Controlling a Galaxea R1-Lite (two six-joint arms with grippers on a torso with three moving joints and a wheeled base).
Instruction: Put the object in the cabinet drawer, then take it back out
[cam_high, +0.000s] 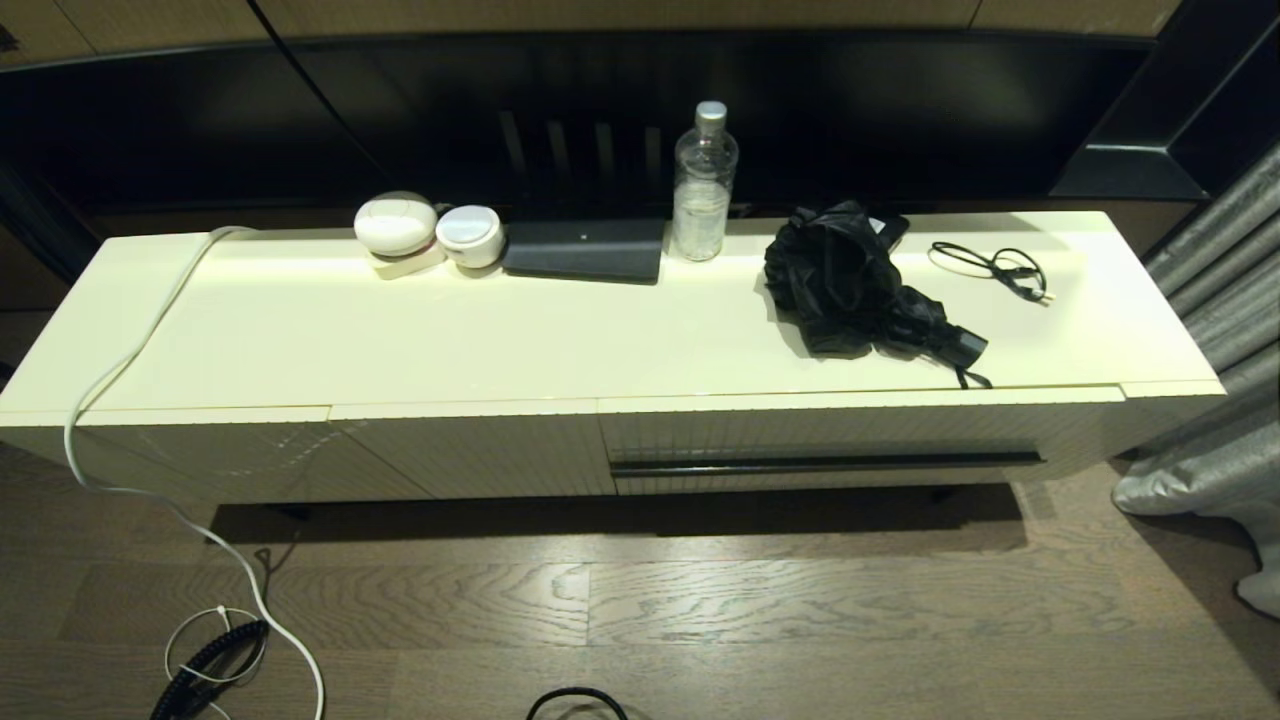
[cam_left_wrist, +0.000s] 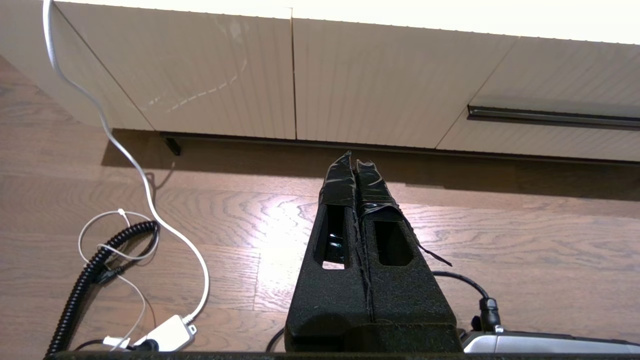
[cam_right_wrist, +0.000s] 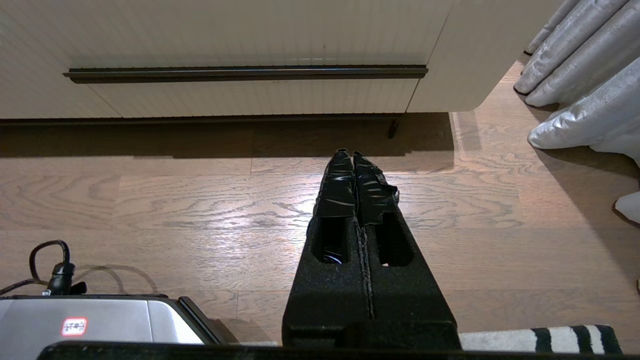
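Observation:
The black folding umbrella (cam_high: 858, 284) lies on the cream cabinet top (cam_high: 500, 330) at the right, its short handle (cam_high: 964, 347) pointing toward the front edge. Below it the ribbed drawer (cam_high: 850, 435) is closed, its dark handle slot (cam_high: 826, 464) running across the front. The same drawer (cam_right_wrist: 240, 97) and slot (cam_right_wrist: 245, 73) show in the right wrist view. My left gripper (cam_left_wrist: 354, 161) is shut and empty, low over the wooden floor before the left cabinet panels. My right gripper (cam_right_wrist: 348, 155) is also shut and empty, above the floor in front of the drawer. Neither arm appears in the head view.
On the cabinet top stand a clear water bottle (cam_high: 704, 183), a flat black box (cam_high: 585, 250), two white round devices (cam_high: 428, 228) and a thin black cable loop (cam_high: 995, 266). A white cord (cam_high: 150, 400) trails to the floor at left. Grey curtains (cam_right_wrist: 575, 75) hang at right.

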